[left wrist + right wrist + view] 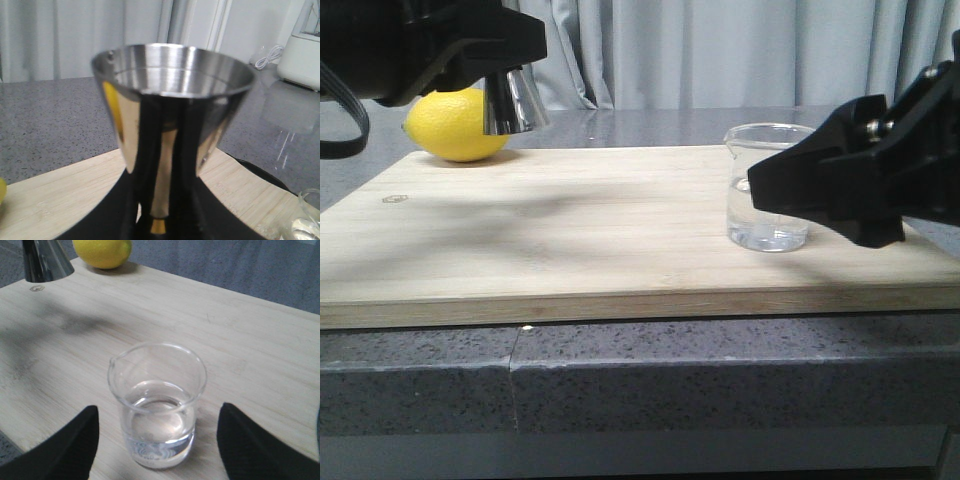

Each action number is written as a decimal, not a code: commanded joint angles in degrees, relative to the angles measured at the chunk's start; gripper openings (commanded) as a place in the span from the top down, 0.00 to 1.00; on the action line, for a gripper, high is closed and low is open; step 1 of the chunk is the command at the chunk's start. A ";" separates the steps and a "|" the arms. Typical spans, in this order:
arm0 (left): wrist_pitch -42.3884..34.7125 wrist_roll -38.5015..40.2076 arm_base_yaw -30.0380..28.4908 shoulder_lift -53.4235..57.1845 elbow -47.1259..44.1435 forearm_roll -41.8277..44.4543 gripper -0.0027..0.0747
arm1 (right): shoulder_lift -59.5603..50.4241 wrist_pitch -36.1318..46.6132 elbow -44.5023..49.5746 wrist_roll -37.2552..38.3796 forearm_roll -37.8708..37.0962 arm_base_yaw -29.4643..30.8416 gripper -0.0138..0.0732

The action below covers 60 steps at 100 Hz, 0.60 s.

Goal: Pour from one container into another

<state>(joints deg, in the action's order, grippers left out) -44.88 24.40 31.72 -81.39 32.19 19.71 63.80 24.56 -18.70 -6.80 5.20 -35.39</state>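
Note:
A small clear glass beaker with a pouring lip stands upright on the right part of the wooden board, a shallow layer of clear liquid in it. My right gripper is open, its two black fingers either side of the beaker without touching the glass. My left gripper is shut on a shiny metal jigger, held upright in the air above the board's far left corner. In the left wrist view the jigger fills the frame, its cup apparently empty.
A yellow lemon lies at the board's far left corner, just behind the raised jigger. The board rests on a grey speckled counter with curtains behind. A white appliance stands off the board.

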 commanded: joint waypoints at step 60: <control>-4.72 1.26 -0.12 1.91 1.87 0.68 0.99 | 5.99 14.52 -1.44 -0.71 -1.28 -0.02 0.32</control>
<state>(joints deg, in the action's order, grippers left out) -44.78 24.96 31.72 -81.39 32.19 21.33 70.42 33.51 -18.70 -6.80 4.74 -35.39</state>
